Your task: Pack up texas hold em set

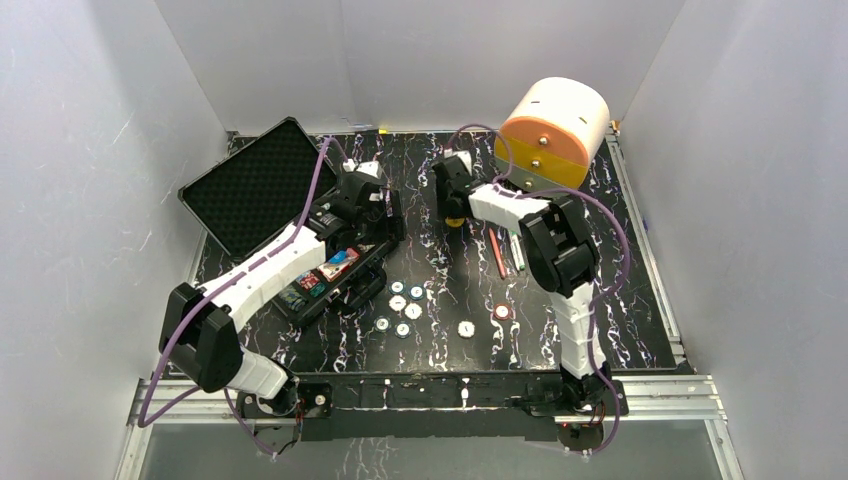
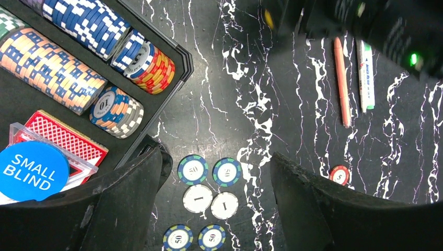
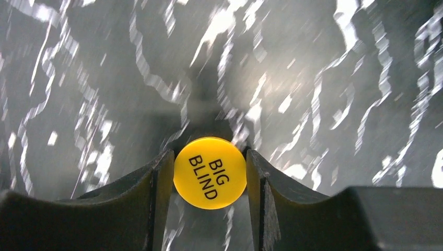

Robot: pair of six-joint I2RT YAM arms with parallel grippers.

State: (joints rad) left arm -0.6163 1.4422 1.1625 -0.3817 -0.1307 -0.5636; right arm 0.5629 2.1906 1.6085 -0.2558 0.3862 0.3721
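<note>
right tool [image 3: 209, 159] narrow, pinching yellow big blind button [image 3: 210, 173] by its rim, far centre of counter [image 1: 440, 345], beside orange-and-white cylinder [image 1: 555, 125]. rim grip likely chosen so button can drop flat into case. black case [image 2: 184, 58] lies open at left, lid [image 1: 255, 185] propped back. chip rows, red card deck [image 2: 65, 137] and blue small blind button [image 2: 32, 170] already inside. left tool [image 2: 215, 154] wide, empty, hanging over loose chips [image 2: 210, 201] just right of case, apparently lined up to collect them.
</note>
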